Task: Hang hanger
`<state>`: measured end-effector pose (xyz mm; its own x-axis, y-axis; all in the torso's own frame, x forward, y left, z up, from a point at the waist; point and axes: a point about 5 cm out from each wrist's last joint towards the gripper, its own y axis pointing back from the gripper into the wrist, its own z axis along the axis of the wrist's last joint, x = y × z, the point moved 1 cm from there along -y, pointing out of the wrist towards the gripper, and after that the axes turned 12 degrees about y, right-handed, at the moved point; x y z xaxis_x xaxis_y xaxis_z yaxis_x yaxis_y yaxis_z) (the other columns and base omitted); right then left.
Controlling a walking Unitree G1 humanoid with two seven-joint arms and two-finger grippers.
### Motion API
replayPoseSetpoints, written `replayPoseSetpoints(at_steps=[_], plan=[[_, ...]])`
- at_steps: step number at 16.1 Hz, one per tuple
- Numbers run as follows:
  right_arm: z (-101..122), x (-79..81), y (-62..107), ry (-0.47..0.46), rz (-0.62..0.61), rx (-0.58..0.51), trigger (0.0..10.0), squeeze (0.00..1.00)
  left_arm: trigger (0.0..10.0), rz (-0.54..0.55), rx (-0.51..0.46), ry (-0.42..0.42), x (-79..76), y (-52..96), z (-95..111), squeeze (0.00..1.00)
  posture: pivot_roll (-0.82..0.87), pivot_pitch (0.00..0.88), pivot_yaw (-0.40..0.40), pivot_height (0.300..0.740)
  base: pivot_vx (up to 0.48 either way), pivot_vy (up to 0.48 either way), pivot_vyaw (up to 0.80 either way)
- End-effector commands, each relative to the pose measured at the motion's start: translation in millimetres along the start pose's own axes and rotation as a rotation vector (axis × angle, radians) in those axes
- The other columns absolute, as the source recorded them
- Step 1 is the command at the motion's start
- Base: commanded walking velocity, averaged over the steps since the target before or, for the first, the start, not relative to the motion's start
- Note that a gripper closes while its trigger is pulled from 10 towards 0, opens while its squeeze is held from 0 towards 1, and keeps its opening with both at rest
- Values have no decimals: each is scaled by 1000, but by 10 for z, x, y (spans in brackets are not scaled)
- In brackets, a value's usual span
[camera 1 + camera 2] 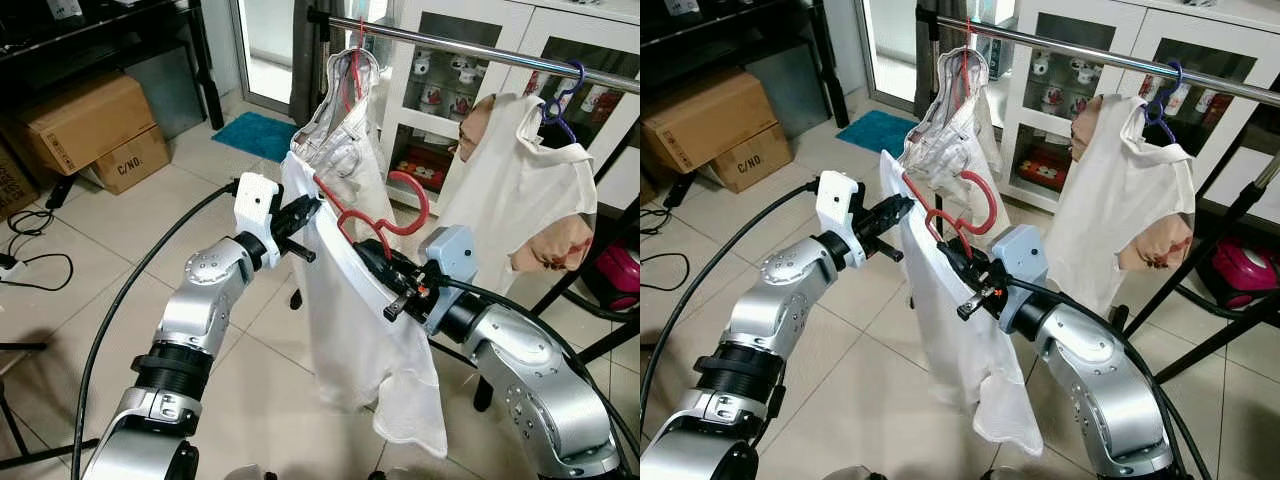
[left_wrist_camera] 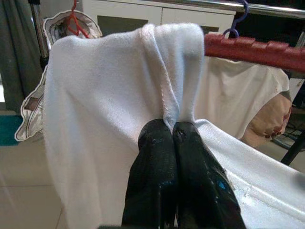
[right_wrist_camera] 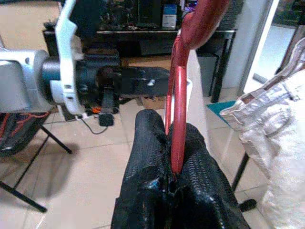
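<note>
A red plastic hanger carries a white shirt that hangs down between my two arms, below the metal rail. My right gripper is shut on the hanger's red bar, just under its hook. My left gripper is shut on the shirt's shoulder fold at the hanger's left end. The hook is below the rail and does not touch it.
On the rail hang a plain off-white garment on a red hanger at left and a cream shirt on a purple hanger at right. A white glass cabinet stands behind. Cardboard boxes, cables and a rack leg are on the tiled floor.
</note>
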<state>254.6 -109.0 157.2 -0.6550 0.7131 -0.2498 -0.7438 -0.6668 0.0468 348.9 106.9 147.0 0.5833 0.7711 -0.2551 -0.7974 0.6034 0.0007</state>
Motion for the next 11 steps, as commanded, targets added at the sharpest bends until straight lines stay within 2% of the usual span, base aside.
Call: replayPoseSetpoints(at_steps=[1,4,7,9,11], plan=[[-6,-80,23,43,-65,38,0,0,0,-26,-53,-2,-29,17,115,0,-103,0,24,740,0,0,0],[-112,-201,63,55,-134,112,0,0,0,-59,-98,-10,-88,68,200,0,-103,0,28,740,0,0,0],[-236,-190,127,74,-96,191,0,0,0,-5,-147,-40,-31,143,295,0,-101,0,29,740,0,0,0],[-374,-125,230,98,12,271,0,0,0,70,-236,-70,77,249,470,0,-99,0,29,740,0,0,0],[-393,-104,304,108,86,270,0,0,0,176,-290,-119,257,324,622,0,-99,0,30,740,0,0,0]])
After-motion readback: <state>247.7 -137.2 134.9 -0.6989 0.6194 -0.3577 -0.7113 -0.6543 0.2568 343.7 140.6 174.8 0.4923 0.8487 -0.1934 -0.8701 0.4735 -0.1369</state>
